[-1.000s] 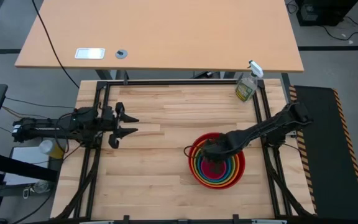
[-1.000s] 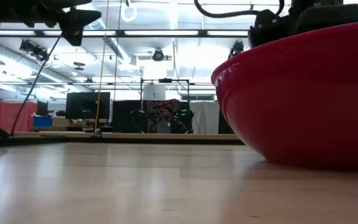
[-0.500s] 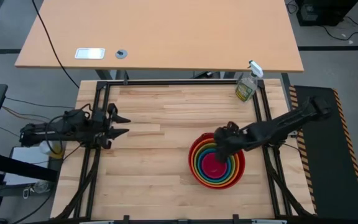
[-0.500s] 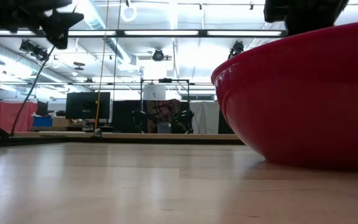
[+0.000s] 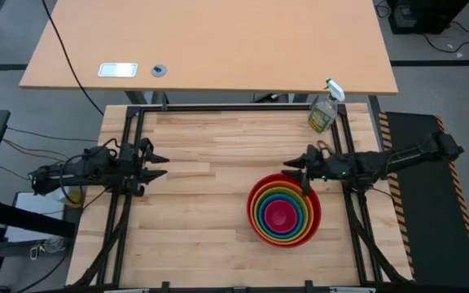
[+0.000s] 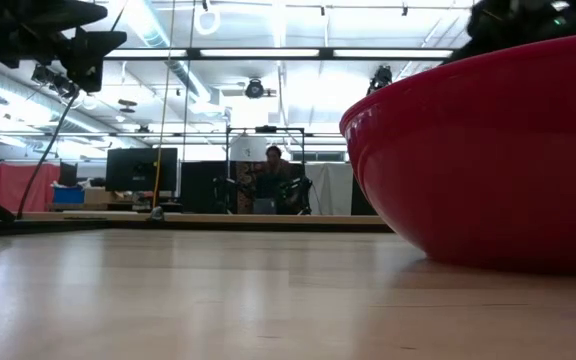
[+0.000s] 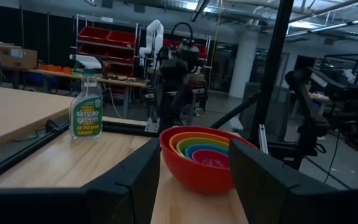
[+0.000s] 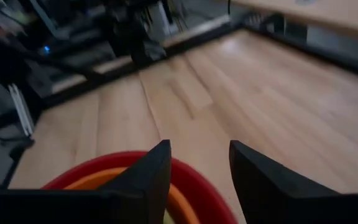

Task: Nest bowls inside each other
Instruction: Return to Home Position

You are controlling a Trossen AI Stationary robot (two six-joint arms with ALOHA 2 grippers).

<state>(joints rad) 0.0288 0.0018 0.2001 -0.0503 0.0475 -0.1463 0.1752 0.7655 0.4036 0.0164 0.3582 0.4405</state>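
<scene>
The bowls [image 5: 283,214] sit nested in one stack on the table's right half: red outermost, then orange, lime green and blue, with magenta-pink at the centre. The red bowl's base rests on the wood [image 6: 488,160]. The left wrist view shows the stack [image 7: 204,158] too. My right gripper [image 5: 298,172] hovers open just beyond the stack's far rim, pointing toward the table's left, with nothing between its fingers [image 8: 197,171]. My left gripper [image 5: 161,165] waits open at the left edge, empty [image 7: 194,186].
A clear spray bottle [image 5: 323,112] stands at the far right corner, also seen in the left wrist view [image 7: 86,106]. Black frame rails [image 5: 129,146] run along the table's left, far and right edges. A person [image 6: 273,160] sits in the room beyond.
My right gripper has risen out of the bowl stack and drawn back toward the table's right and far edges, tipping from pointing down to nearly level. The bowls have stayed nested in place. My left gripper has pulled back toward the table's left edge.
</scene>
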